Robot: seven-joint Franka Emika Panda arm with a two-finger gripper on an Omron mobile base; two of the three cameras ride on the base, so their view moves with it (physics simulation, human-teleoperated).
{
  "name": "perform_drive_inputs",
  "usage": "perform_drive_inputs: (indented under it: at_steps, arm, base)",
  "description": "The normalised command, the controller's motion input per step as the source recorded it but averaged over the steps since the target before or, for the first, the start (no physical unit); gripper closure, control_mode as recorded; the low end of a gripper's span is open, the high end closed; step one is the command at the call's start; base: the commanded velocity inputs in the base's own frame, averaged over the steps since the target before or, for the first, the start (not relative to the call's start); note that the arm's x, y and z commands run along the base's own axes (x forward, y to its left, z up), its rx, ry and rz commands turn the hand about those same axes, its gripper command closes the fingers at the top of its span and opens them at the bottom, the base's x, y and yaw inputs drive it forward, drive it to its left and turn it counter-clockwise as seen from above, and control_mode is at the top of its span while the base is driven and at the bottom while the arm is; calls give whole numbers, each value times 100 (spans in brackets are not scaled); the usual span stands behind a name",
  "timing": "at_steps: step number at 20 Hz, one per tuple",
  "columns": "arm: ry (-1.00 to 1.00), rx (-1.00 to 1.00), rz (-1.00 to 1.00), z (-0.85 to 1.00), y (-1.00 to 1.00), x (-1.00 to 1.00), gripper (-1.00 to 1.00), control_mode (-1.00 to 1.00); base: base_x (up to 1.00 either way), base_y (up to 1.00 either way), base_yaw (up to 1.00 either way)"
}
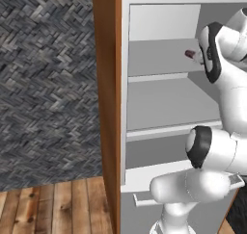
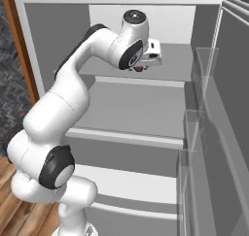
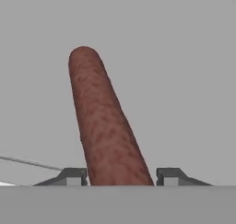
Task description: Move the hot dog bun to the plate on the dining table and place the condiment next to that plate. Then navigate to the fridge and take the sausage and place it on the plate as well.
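Observation:
A reddish-brown sausage lies on the grey top shelf of the open fridge. In the hand view it runs from between my fingertips away toward the upper left. My gripper is closed on the sausage's near end, holding it between the dark fingertips. From the right base view the hand sits low over the shelf with the sausage peeking out beneath it. One end of the sausage shows beside my arm in the left base view. The bun, condiment and plate are out of view.
The fridge has two more grey shelves below the top one. Its open door with clear bins stands on the right. A wooden side panel borders the fridge on the left, next to a dark woven wall.

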Motion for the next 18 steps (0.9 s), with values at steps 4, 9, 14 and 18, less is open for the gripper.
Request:
perform_drive_inputs:
  at_steps: [4,9,14,18]
  arm:
    - [-14,-12,-9,2,49,-100,100,-100]
    - [-1,-1,-9,57,1,-96,100,-100]
    - [-1,0,-6,55,3,-89,100,-100]
    - [0,0,0,13,10,-88,100,-100]
  base:
    - [0,0,0]
    - [0,0,0]
    - [0,0,0]
    - [0,0,0]
